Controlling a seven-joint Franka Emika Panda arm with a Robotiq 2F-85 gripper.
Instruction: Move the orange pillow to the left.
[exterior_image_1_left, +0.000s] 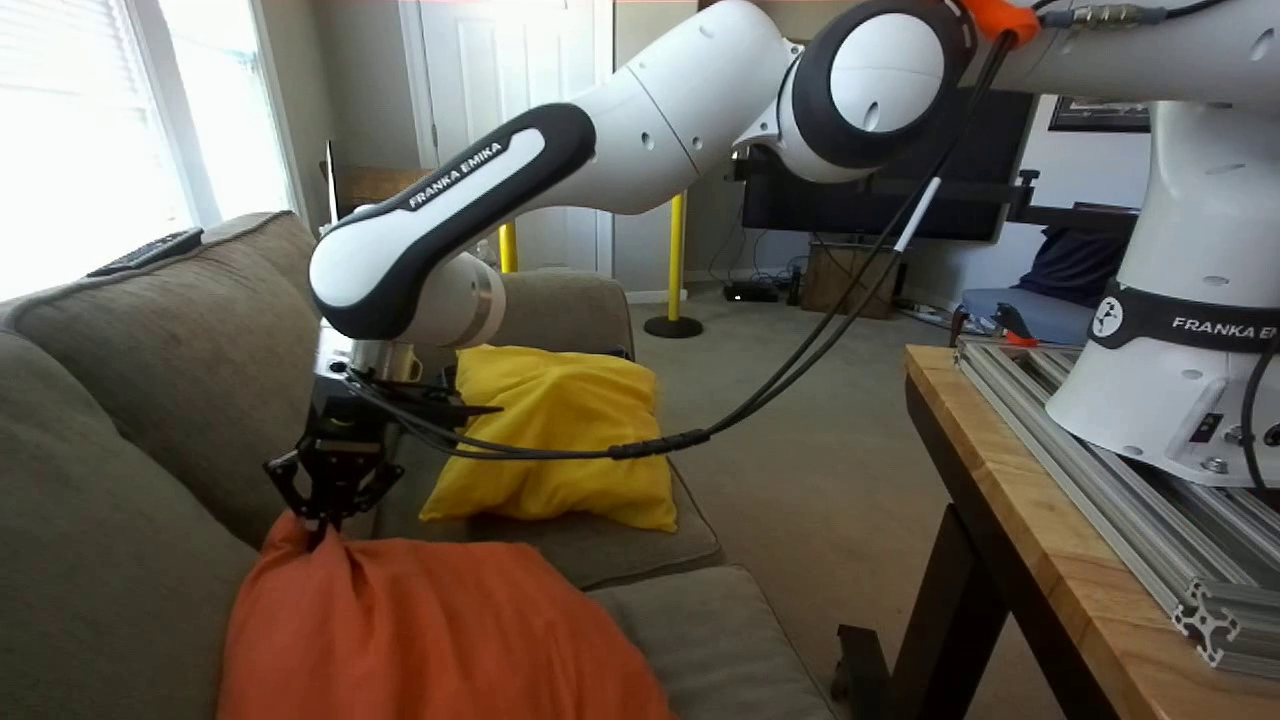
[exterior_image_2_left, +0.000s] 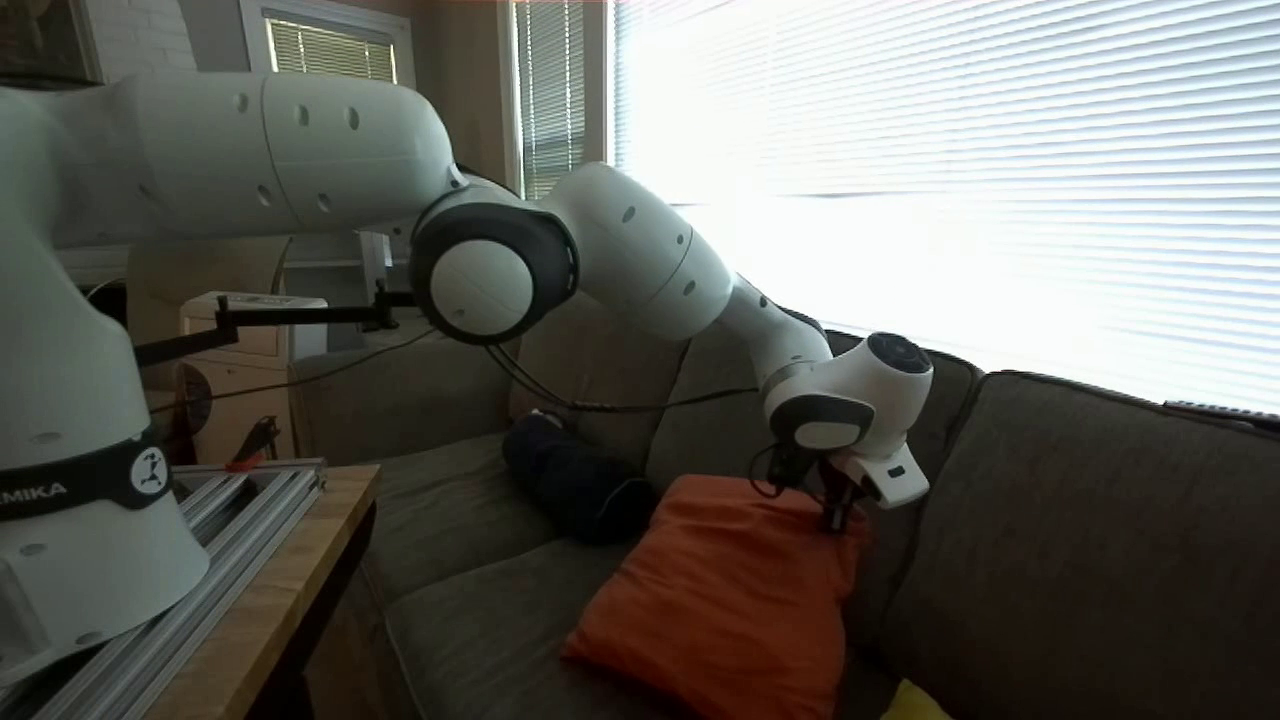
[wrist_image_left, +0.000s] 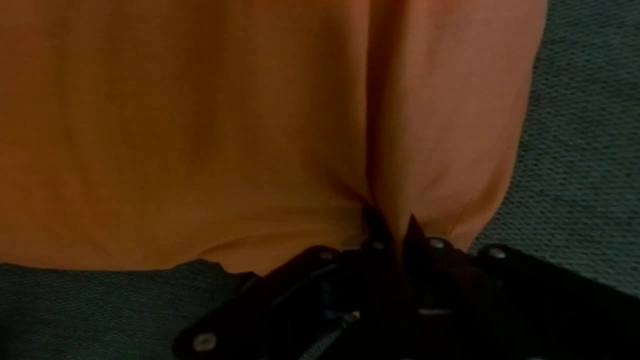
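The orange pillow (exterior_image_1_left: 430, 630) is large and soft and lies on the sofa against the backrest. It also shows in an exterior view (exterior_image_2_left: 730, 600), where it leans tilted on the seat. My gripper (exterior_image_1_left: 325, 525) points down at the pillow's upper edge near the backrest; it shows there too in an exterior view (exterior_image_2_left: 836, 518). In the wrist view my gripper (wrist_image_left: 394, 225) is shut on a pinched fold of the pillow (wrist_image_left: 200, 130). The cloth bunches into creases running from the fingertips. The pillow's lower part is cut off by the frame in an exterior view.
A yellow pillow (exterior_image_1_left: 560, 430) lies on the seat beside the orange one. A dark rolled bundle (exterior_image_2_left: 580, 485) lies on the other side of it. The sofa backrest (exterior_image_1_left: 170, 370) stands close behind the gripper. A wooden table (exterior_image_1_left: 1060, 540) carries the robot base. A cable (exterior_image_1_left: 660, 445) hangs from the arm.
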